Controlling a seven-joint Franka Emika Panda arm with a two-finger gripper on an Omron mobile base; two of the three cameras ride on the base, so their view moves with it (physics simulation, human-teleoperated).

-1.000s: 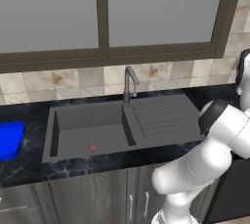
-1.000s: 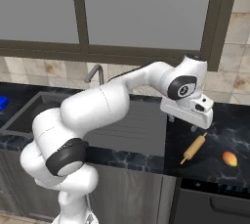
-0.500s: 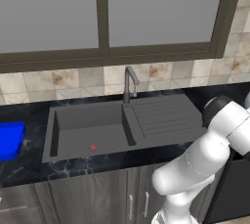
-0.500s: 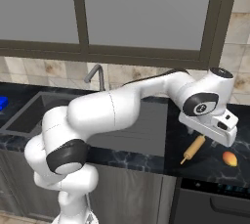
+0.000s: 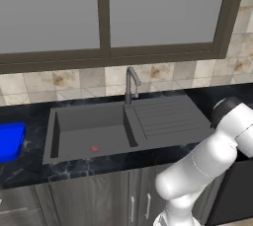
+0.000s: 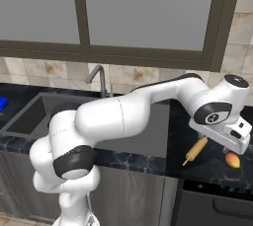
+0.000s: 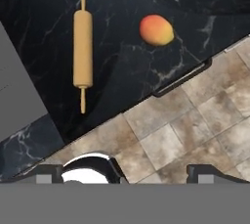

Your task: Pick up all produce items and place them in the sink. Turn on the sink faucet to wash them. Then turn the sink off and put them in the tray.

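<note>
The arm is swung farther to the right side of the right base view, and the gripper (image 6: pixel 232 143) is brought lower. It is now placed just above the fruit (image 6: pixel 232 160), beside the rolling pin (image 6: pixel 196 150).

Blushed yellow-orange fruit (image 7: pixel 156 30) lies on black counter (image 7: pixel 127 66)

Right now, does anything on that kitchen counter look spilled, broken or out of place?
Nothing spilled or broken. The fruit and a rolling pin lie apart on the dark counter. One small oddity: a tiny red speck on the sink floor.
</note>
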